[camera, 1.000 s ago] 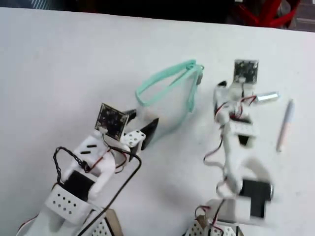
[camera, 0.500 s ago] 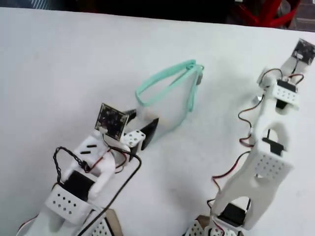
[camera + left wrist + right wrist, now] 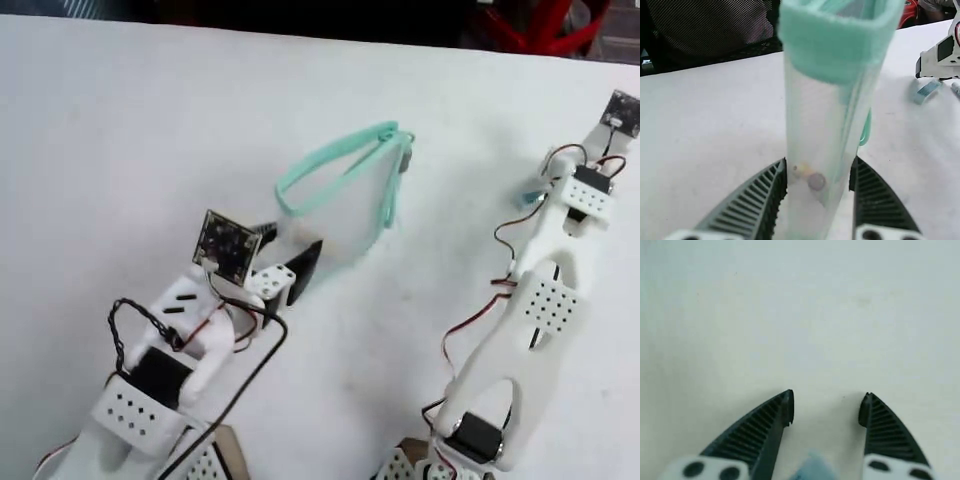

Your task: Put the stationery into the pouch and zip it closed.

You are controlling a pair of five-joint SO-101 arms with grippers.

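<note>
**Mint-edged pouch held open, right arm lining up on a stationery piece**

Clear plastic pouch point(image 3: 345, 205) with a mint zip band is held upright over the white table point(image 3: 150, 120), mouth gaping upward. The left gripper point(image 3: 817, 170) is clamped on its near corner, so the left arm is bracing it. The right gripper point(image 3: 826, 407) sits well apart from the pouch at the table's right side, jaws spread and nothing between them. It hangs just over the pale blue stationery piece point(image 3: 530, 195).

Step in hand, as I judge it: picking up stationery, with loading not yet done and the zip open. The next move calls for dropping the spread jaws around the blue piece, pinching it, then carrying it across to the pouch mouth.

View differences:
- The left wrist view shows the pinch on the pouch corner, which the high view hides under the arm.
- The right wrist view shows the jaw gap and a sliver of blue near the jaw bases.
- The high view gives the spacing between pouch and piece.
</note>
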